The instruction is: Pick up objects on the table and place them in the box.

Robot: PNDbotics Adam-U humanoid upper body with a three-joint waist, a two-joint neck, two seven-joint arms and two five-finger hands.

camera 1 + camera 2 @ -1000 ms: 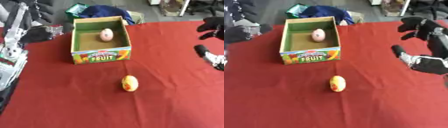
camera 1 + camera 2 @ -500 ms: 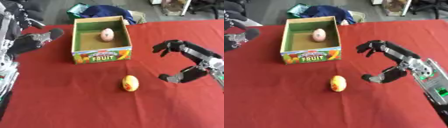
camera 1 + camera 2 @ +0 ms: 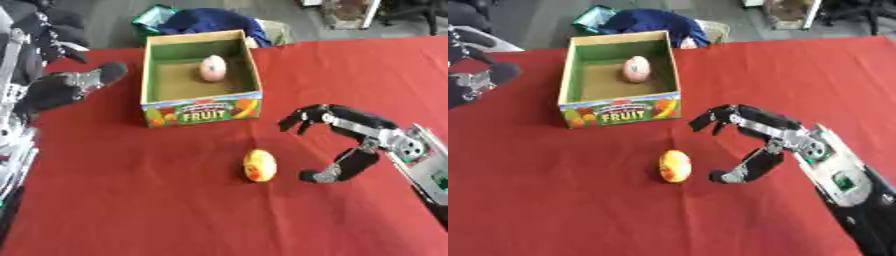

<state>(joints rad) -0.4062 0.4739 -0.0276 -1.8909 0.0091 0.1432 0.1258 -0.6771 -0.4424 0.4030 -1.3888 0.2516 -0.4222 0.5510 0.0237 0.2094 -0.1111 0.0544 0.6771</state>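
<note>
A yellow and red oval fruit (image 3: 259, 165) lies on the red cloth in front of the box. The cardboard box (image 3: 203, 113), green inside and marked FRUIT, stands behind it and holds a pink fruit (image 3: 213, 68). My right hand (image 3: 774, 137) hovers just right of the yellow fruit, open, with fingers and thumb spread toward it and not touching. My left hand (image 3: 63, 87) shows at the left edge beside the box; its fingers can be made out.
The red cloth (image 3: 131, 210) covers the whole table. Beyond the far edge lie a blue bundle (image 3: 210, 21) and a green item (image 3: 153, 15). My left arm's metal frame (image 3: 12, 150) runs down the left edge.
My right hand has swept in from the right and down toward the yellow fruit. My left hand has moved slightly away from the box. The camera has not shifted.
</note>
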